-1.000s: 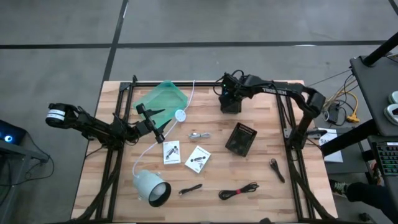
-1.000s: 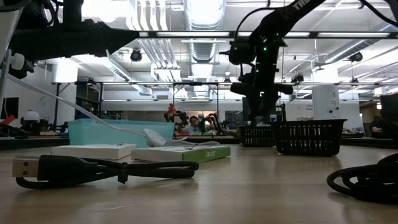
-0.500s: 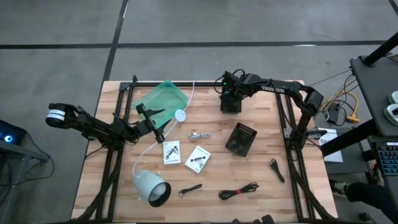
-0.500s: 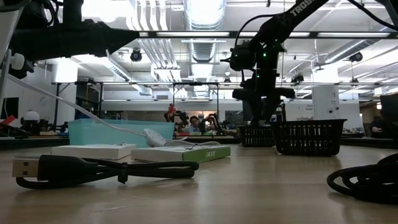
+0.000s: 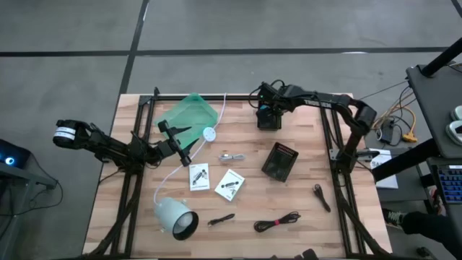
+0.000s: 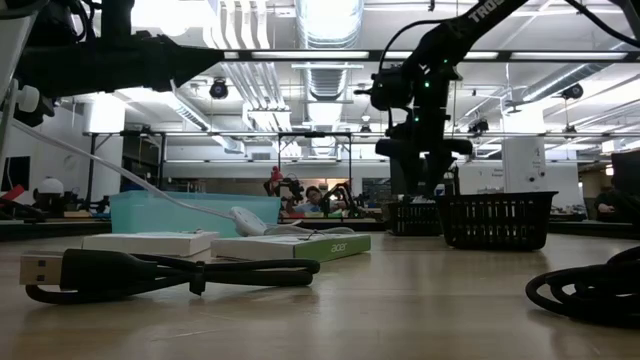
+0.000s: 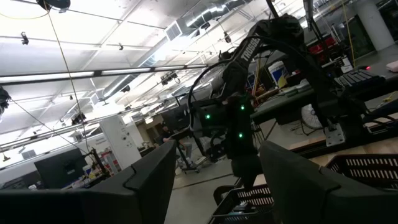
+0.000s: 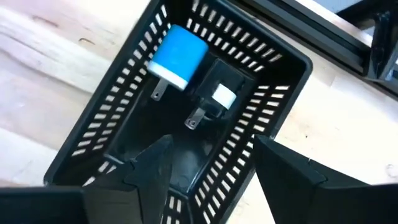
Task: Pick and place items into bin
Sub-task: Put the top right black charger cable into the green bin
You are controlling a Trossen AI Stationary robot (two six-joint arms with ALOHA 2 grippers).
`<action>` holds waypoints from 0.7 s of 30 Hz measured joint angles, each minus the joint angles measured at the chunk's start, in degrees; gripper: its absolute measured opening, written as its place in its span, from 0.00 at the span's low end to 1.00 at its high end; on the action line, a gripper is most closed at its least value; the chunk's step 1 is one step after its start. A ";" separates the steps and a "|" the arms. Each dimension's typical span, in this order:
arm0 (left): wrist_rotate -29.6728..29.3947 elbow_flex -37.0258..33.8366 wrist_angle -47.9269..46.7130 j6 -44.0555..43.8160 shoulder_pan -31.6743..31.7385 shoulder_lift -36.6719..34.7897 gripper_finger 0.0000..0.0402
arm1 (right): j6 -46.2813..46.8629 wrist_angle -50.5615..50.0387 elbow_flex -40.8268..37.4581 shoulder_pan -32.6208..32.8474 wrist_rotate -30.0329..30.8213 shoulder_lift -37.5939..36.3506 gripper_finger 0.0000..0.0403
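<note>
ITEMS: blue plug (image 8: 178, 56) and black plug (image 8: 214, 99) lie in the black bin (image 5: 269, 120) near the table's far edge, dropped for sorting | MY right gripper (image 8: 205, 168): above that bin, fingers apart, empty | left gripper (image 7: 214, 180): parked by left edge, apart | cards (image 5: 214, 180), cable (image 5: 277, 222): not yet binned

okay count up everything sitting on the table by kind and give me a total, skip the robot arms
Black mesh bins: 2
Green tray: 1
White cards: 2
Plug adapters in the far bin: 2
Black cables or sticks: 3
Silver piece: 1
White lamp: 1
White cord with disc: 1
Total: 13
</note>
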 joint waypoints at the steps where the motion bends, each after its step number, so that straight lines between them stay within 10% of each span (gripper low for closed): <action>1: 0.00 0.00 0.00 0.00 0.00 0.00 0.54 | -0.12 -0.66 0.21 0.06 -0.08 -0.28 0.51; 13: 0.00 0.00 0.01 0.00 -0.01 0.00 0.54 | -3.46 -11.43 3.75 11.66 -7.01 -10.90 0.50; 21: 0.00 0.00 0.02 0.00 0.00 0.00 0.54 | 13.59 -16.38 3.75 28.07 -6.96 -19.31 0.50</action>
